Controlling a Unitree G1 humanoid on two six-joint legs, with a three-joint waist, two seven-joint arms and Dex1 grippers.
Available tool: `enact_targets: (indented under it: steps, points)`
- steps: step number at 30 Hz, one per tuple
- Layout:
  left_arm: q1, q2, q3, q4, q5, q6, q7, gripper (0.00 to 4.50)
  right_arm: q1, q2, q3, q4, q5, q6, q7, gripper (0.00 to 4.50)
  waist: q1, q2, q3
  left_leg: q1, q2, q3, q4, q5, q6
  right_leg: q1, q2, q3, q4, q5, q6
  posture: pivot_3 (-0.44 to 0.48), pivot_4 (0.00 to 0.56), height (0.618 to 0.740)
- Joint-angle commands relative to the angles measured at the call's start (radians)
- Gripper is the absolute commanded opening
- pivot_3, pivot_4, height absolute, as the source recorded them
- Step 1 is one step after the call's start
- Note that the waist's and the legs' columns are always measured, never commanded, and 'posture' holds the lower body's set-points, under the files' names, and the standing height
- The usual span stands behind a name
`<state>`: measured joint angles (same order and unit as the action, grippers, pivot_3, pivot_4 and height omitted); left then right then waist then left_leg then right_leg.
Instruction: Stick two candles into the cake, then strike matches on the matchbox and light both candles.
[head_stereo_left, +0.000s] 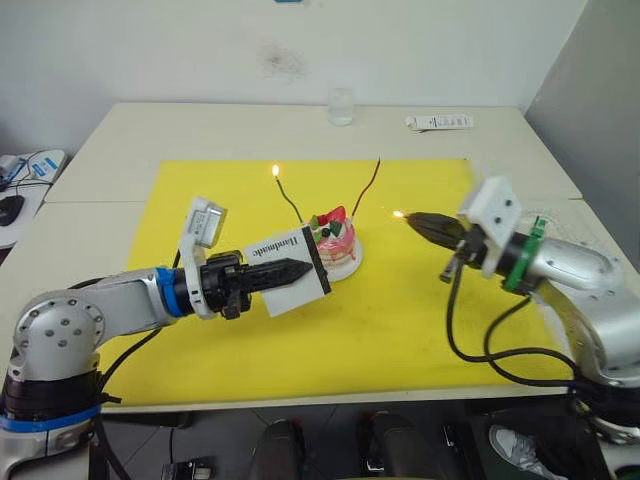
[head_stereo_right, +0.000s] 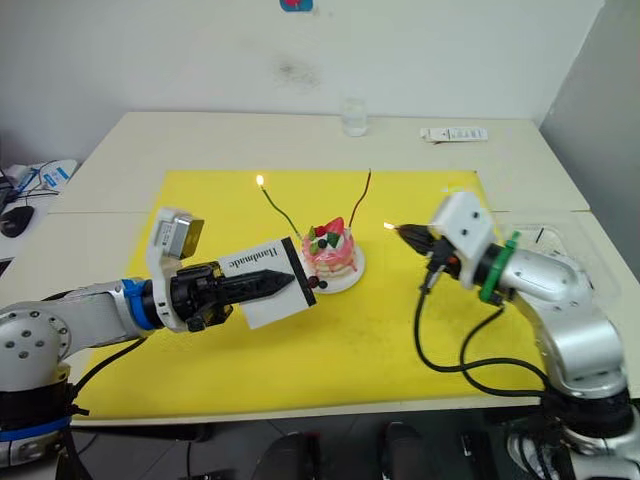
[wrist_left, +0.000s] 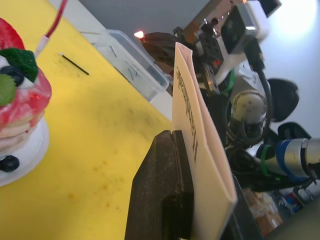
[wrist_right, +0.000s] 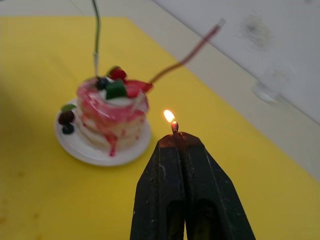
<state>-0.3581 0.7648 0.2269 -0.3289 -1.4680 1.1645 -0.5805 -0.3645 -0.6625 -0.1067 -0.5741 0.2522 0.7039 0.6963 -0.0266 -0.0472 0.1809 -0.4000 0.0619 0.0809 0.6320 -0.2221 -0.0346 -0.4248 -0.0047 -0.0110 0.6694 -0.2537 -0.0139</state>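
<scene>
A pale desk (head_stereo_left: 120, 135) carries a yellow mat (head_stereo_left: 400, 320), with the cake (head_stereo_left: 335, 238) on its white plate near the mat's middle. Both candles are stuck in the cake: the green candle (head_stereo_left: 289, 204) leans toward 11 o'clock and is lit at its tip, the red candle (head_stereo_left: 368, 190) leans toward 1 o'clock and is unlit. The matchbox (head_stereo_left: 287, 260) is held just at 8 o'clock of the cake, clamped flat between the jaws of the left gripper (head_stereo_left: 300, 270). The right gripper (head_stereo_left: 412, 219) sits at 3 o'clock of the cake, jaws pressed together on a burning match (wrist_right: 174, 127) of which only the flaming stub is seen. The red candle's tip lies toward 11 o'clock from that flame, near but apart, its long axis slanting up and away from the cake. The right arm is judged nearer and the one to carry the flame up to that tip. A spare match (wrist_left: 73, 64) lies on the mat.
</scene>
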Motion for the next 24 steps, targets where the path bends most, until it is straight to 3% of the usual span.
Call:
enact_targets:
  steps: [1,7,16,19,24]
  points:
    - [0.001,-0.02,-0.018,-0.077,0.017,-0.037,-0.011,0.0,0.047,-0.022,-0.119,0.037,-0.09,0.009,-0.14,0.01,0.001,0.0,0.0,0.0,0.0,0.0,-0.001,0.0,0.0,0.0,0.0,0.0,-0.001,0.0,0.0,0.0,0.15,0.74]
    - [0.036,-0.027,-0.028,-0.144,0.012,-0.056,-0.002,0.0,0.059,0.002,-0.228,0.2,-0.185,0.1,-0.349,0.01,0.0,0.0,0.0,-0.001,0.0,0.001,-0.003,0.0,0.0,0.001,0.0,0.001,-0.005,0.0,0.001,0.0,0.15,0.74]
    - [0.104,-0.018,-0.011,-0.195,-0.034,-0.088,0.039,0.0,-0.009,0.011,-0.24,0.432,-0.176,0.141,-0.429,0.01,-0.002,0.0,0.0,0.0,0.0,0.001,-0.003,0.0,0.0,0.001,0.001,0.001,-0.005,0.001,0.001,0.0,0.15,0.74]
    - [0.121,-0.012,-0.008,-0.206,-0.041,-0.098,0.053,0.0,-0.019,0.004,-0.23,0.462,-0.174,0.12,-0.426,0.64,-0.002,0.0,0.0,-0.001,0.0,0.001,-0.003,0.0,0.0,0.001,0.001,0.001,-0.005,0.001,0.001,0.0,0.15,0.74]
    - [0.145,-0.004,0.001,-0.219,-0.064,-0.116,0.074,0.0,-0.022,0.013,-0.243,0.475,-0.174,0.129,-0.452,2.24,-0.002,0.0,0.0,-0.001,0.0,0.001,-0.003,0.0,0.0,0.001,0.001,0.001,-0.006,0.001,0.001,0.0,0.15,0.74]
